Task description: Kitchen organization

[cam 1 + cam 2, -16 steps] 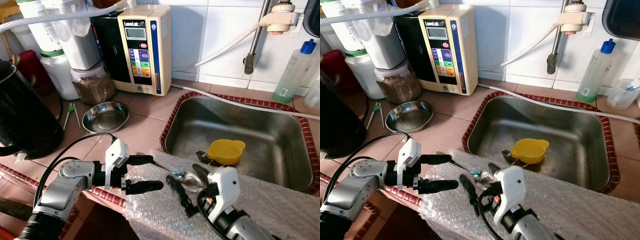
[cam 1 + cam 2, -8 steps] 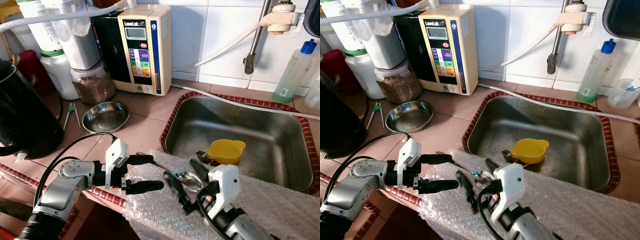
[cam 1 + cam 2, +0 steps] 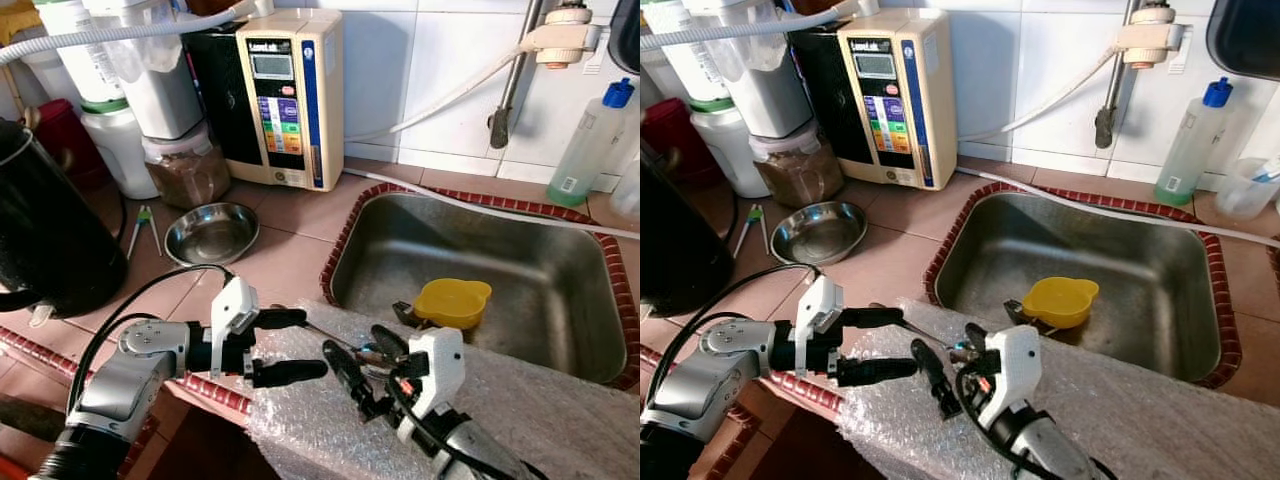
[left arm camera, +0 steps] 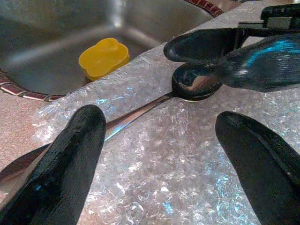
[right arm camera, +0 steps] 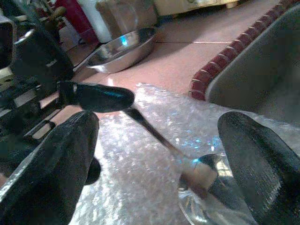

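Observation:
A steel spoon [image 4: 194, 84] lies on a sheet of bubble wrap [image 3: 520, 400] at the counter's front edge, in front of the sink. Its thin handle [image 3: 315, 329] points toward my left arm. My left gripper [image 3: 308, 344] is open, with one finger over the handle and low over the wrap. My right gripper [image 3: 358, 350] faces it from the other side, also open, its fingers straddling the spoon's bowl [image 5: 206, 176]. Neither gripper holds the spoon. A yellow cup [image 3: 452, 302] lies in the sink.
The steel sink [image 3: 345, 245] has a red tiled rim. A small steel bowl [image 3: 210, 232] sits on the counter behind my left arm, with a black kettle [image 3: 45, 235] at far left. A water ionizer [image 3: 285, 95] and jars line the wall. A clear bottle [image 3: 590, 140] stands at back right.
My right gripper has slid left along the bubble wrap, so its fingers now sit around the spoon's bowl and closer to the left gripper. The left arm and the spoon have stayed put.

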Controlling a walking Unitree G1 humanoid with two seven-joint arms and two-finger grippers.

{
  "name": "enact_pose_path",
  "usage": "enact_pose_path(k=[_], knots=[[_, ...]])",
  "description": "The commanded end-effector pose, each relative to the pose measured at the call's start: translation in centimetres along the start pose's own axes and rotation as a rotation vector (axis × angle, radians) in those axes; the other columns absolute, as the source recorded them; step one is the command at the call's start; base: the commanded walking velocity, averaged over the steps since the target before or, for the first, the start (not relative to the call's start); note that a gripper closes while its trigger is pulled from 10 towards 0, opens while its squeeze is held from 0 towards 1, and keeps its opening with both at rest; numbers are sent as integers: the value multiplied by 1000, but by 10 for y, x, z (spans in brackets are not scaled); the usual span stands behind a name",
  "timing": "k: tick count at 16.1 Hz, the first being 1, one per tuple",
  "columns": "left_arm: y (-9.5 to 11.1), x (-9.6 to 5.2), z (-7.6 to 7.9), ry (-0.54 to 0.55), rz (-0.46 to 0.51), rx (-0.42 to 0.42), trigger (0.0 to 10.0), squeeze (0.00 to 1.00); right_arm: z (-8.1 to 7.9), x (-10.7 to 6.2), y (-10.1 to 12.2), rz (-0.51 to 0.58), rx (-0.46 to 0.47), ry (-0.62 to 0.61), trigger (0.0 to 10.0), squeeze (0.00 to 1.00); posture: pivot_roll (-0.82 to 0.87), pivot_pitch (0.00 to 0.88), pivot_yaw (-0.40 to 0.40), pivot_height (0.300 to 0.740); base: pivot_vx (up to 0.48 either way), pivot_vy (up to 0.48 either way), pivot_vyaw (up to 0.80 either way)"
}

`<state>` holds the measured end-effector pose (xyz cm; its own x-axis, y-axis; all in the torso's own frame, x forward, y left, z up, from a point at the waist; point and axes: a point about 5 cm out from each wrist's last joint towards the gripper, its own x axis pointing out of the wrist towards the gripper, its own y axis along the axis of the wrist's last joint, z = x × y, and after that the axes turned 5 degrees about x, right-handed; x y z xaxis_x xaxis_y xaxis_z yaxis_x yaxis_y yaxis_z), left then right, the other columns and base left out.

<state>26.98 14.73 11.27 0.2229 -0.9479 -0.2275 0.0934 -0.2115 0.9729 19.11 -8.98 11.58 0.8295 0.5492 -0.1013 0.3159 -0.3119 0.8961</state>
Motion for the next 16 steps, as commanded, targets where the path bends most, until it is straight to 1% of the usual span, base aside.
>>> enact_pose_path(k=[1,2,3,4,5,6,7,8,9,10,11,12,13,14,15,16], knots=[[4,-2,0,4,-1,20,10000,0,2,3,-1,4,19,-6,10000,478,-56,26,101,740,0,0,0],[4,-2,0,4,-1,20,10000,0,3,5,-1,4,29,-8,8314,482,-57,26,101,740,0,0,0],[4,-1,1,3,-1,19,10000,0,4,7,-5,-13,54,-13,902,482,-57,29,100,740,0,0,0],[4,-1,1,2,0,19,10000,0,5,9,-8,-26,71,-16,902,482,-56,28,98,740,0,0,0],[4,-1,1,2,0,19,10000,0,5,9,-11,-45,83,-17,0,478,-55,30,98,740,0,0,0],[4,-1,2,3,0,18,10000,0,4,9,-14,-66,97,-19,39,475,-54,30,95,740,0,0,0],[3,-2,2,5,-3,17,10000,0,3,5,-21,-118,99,-7,275,459,-54,31,92,740,0,0,0],[2,-3,2,7,-5,14,10000,0,1,1,-23,-140,101,13,5961,161,-54,30,92,740,0,0,0],[2,-3,1,8,-5,13,10000,0,1,0,-21,-134,107,9,8706,133,-54,29,92,740,0,0,0],[2,-2,1,10,-4,15,10000,0,-1,-2,-11,-94,109,22,10000,94,-54,25,92,740,0,0,0],[3,-2,0,11,-3,15,10000,0,-2,-2,-9,-85,112,25,10000,94,-54,25,92,740,0,0,0],[3,-2,0,12,-3,16,10000,0,-2,-3,-5,-80,107,29,10000,35,-55,21,95,740,0,0,0],[3,-2,-1,13,-3,17,10000,0,-4,-4,-3,-82,95,38,10000,0,-55,20,96,740,0,0,0],[4,-2,-1,13,-2,19,10000,0,-5,-6,0,-80,77,39,10000,0,-55,20,97,740,0,0,0],[4,-2,-2,16,-1,20,10000,0,-6,-8,4,-59,56,39,10000,1000,-57,17,99,740,0,0,0],[5,-1,-3,18,1,23,10000,0,-7,-12,9,-57,-16,29,10000,1000,-58,16,99,740,0,0,0]])
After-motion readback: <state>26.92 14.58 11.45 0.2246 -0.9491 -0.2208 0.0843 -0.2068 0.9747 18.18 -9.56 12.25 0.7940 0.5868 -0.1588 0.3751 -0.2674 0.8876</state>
